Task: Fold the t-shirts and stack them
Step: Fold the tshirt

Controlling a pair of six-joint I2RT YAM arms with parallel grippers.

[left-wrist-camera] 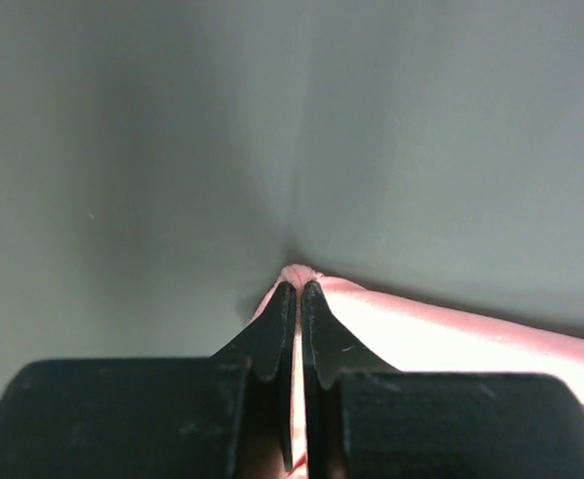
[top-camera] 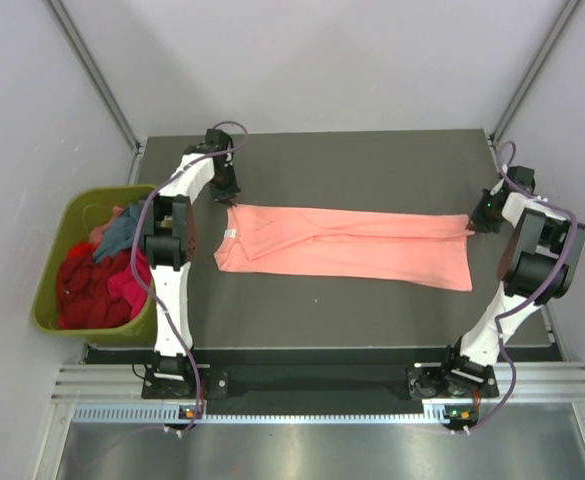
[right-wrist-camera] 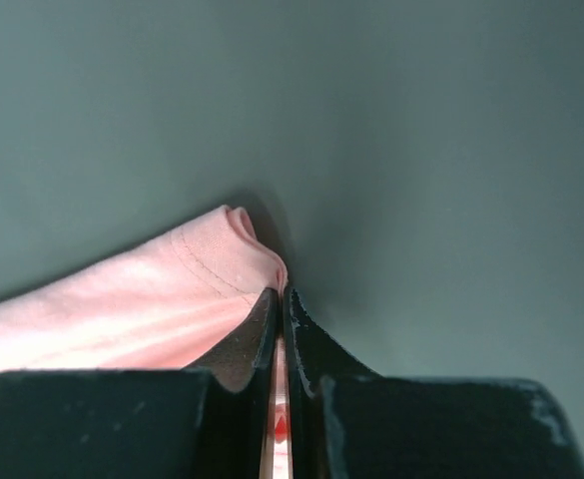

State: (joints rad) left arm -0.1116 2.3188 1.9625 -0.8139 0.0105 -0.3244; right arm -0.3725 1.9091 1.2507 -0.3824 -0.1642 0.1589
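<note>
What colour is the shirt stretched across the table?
Plain salmon-pink t-shirt, no pattern visible; it shows best in the top external view.

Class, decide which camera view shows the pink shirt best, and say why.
Top external: the whole shirt lies stretched across the table. The wrist views show only corners pinched by the left gripper and right gripper.

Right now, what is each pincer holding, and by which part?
Both grip the pink shirt: left pincer on its far left corner, right pincer on its far right corner.
</note>
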